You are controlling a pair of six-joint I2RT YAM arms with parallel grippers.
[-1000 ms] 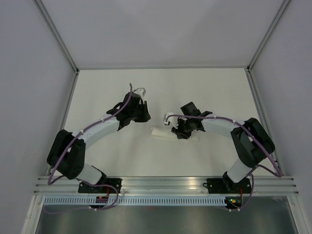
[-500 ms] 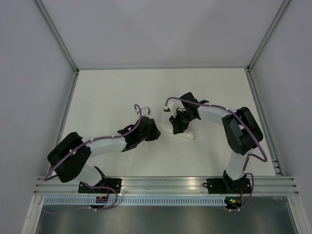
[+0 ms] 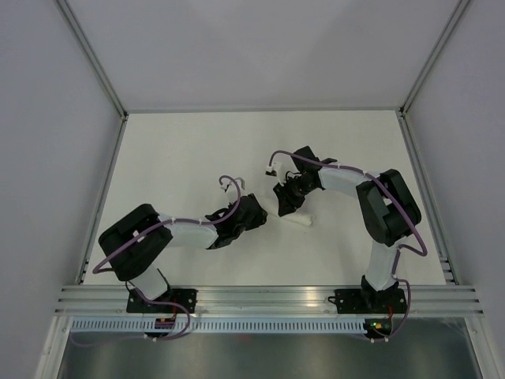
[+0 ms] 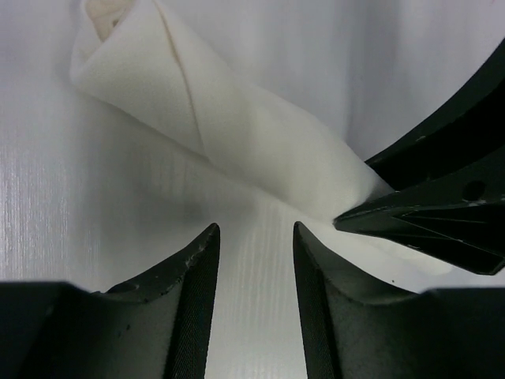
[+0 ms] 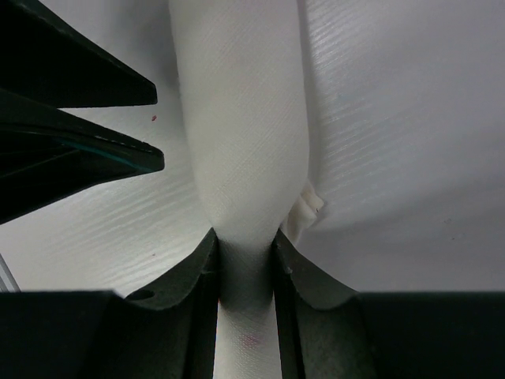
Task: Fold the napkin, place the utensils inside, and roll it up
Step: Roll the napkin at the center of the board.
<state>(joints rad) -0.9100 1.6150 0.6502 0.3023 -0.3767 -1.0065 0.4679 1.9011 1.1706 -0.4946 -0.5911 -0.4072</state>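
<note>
The napkin (image 3: 299,220) is rolled into a slim white cylinder and lies slanted at the middle of the table. My right gripper (image 3: 286,202) is shut on it; in the right wrist view its fingertips (image 5: 207,260) pinch the roll (image 5: 245,118) tight. My left gripper (image 3: 257,218) is open and empty, low over the table by the roll's left end. In the left wrist view the roll (image 4: 229,118) runs from the upper left to the right, just beyond my left gripper (image 4: 254,237). The utensils are not in view.
The white table (image 3: 173,150) is bounded by grey walls on three sides and a metal rail (image 3: 268,296) at the near edge. The two grippers are close together; the right gripper's fingers (image 4: 442,213) show in the left wrist view.
My left arm moved a little down and right to the roll's left end. My right gripper shifted a little left and away, and the roll now lies slanted.
</note>
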